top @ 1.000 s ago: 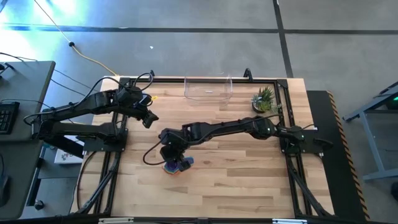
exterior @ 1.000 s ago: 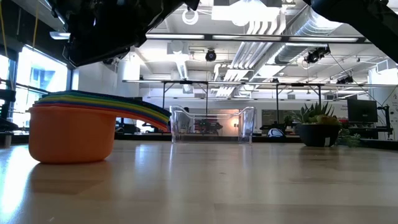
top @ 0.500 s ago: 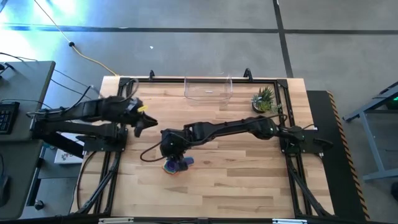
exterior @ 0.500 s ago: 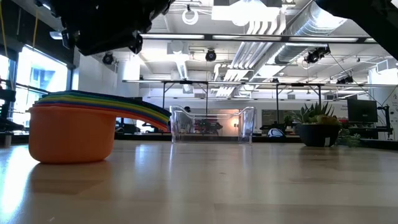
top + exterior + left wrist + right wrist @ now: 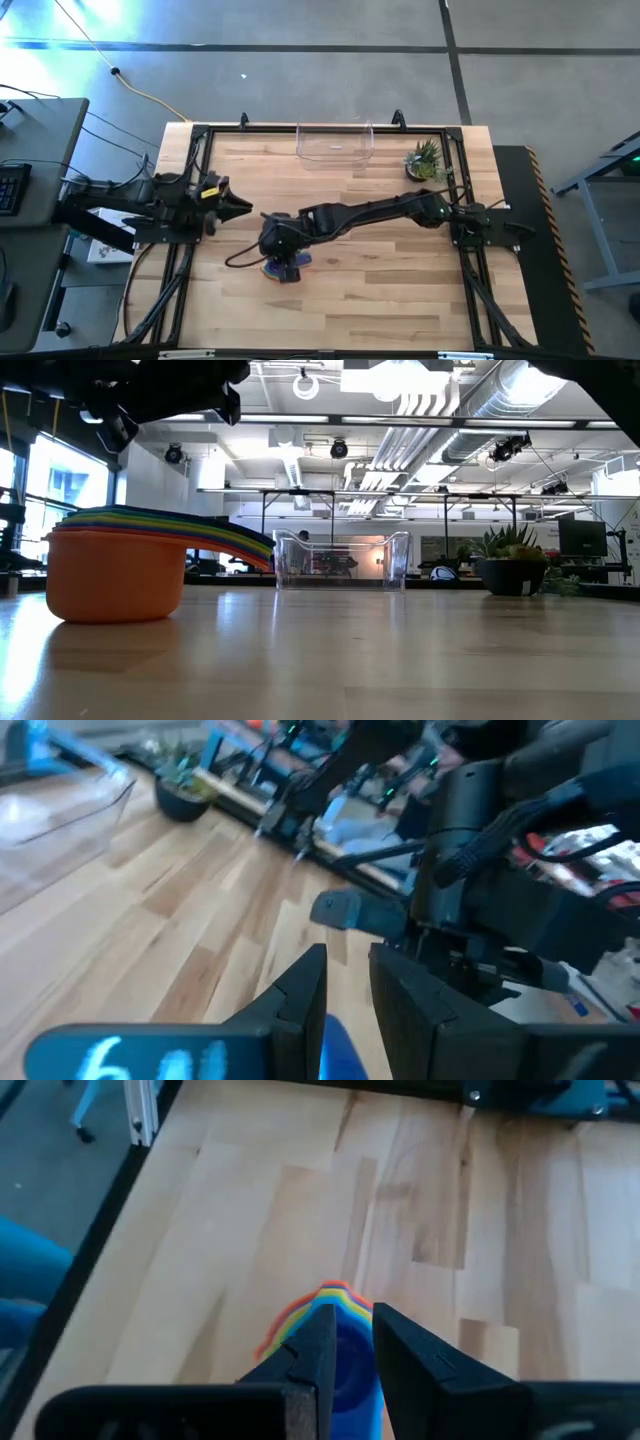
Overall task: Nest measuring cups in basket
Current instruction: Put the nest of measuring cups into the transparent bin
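Note:
The measuring cups [image 5: 115, 575] sit nested in one stack, orange outermost, bowl bottom on the table. Their rainbow handles [image 5: 235, 540] fan out level to the right. In the high view the stack [image 5: 274, 268] lies left of the table's middle, mostly under my right gripper [image 5: 285, 262]. That gripper hovers above the stack pointing down, fingers close together. Its wrist view [image 5: 353, 1312] shows the blue cup and handle ends [image 5: 335, 1292] below. My left gripper [image 5: 245, 209] waits near the left edge, slightly open. The clear basket [image 5: 335, 143] stands at the far edge.
A small potted plant [image 5: 425, 160] stands right of the basket [image 5: 342, 560] near the far right corner, also in the low view [image 5: 508, 565]. Bare wooden table lies between the stack and the basket. Black frame rails run along the table's left and right sides.
My left arm has folded back toward the table's left edge, its gripper swinging toward the near side and turning to point right. A dark arm above the stack has risen in the low view. The nested cups have stayed put.

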Robot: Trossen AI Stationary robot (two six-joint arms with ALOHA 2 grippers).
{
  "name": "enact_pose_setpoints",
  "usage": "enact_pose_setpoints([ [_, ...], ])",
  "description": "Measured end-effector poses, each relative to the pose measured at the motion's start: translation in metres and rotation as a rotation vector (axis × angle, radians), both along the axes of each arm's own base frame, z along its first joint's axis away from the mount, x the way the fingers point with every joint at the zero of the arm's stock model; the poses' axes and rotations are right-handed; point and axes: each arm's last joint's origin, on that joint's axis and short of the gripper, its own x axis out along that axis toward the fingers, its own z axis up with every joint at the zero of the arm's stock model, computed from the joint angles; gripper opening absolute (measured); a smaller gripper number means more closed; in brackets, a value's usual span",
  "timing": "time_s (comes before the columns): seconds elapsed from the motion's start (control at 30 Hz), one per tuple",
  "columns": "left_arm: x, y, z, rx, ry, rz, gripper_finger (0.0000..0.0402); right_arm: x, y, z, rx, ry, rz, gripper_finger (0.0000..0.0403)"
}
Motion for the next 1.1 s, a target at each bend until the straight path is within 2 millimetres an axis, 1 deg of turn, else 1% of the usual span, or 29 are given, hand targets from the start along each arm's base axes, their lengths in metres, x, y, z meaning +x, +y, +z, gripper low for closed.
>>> enact_pose_setpoints([
  [0.13,-0.005,0.0,-0.008,0.021,-0.111,-0.007,0.0071,0.0,0.002,0.0,0.028,0.009,-0.034,0.0062],
  [0.23,-0.009,0.0,-0.015,0.027,-0.174,-0.004,0.0071,-0.001,-0.004,0.004,0.04,0.009,-0.093,0.0062],
  [0.47,-0.015,0.001,-0.041,0.062,-0.186,-0.012,0.0071,0.0,-0.022,0.009,0.089,0.016,-0.201,0.0062],
  [0.67,-0.017,0.001,-0.058,0.08,-0.201,-0.017,0.0071,0.001,-0.036,0.012,0.147,0.019,-0.292,0.0062],
  [0.8,-0.015,0.001,-0.066,0.127,-0.184,-0.021,0.0071,0.001,-0.042,0.013,0.15,0.016,-0.303,0.0062],
  [0.9,-0.012,0.0,-0.076,0.133,-0.174,-0.025,0.0071,0.001,-0.044,0.013,0.152,0.017,-0.306,0.0062],
  [1.1,-0.012,0.0,-0.077,0.173,-0.169,-0.041,0.0071,0.002,-0.054,0.013,0.187,0.024,-0.361,0.0062],
])
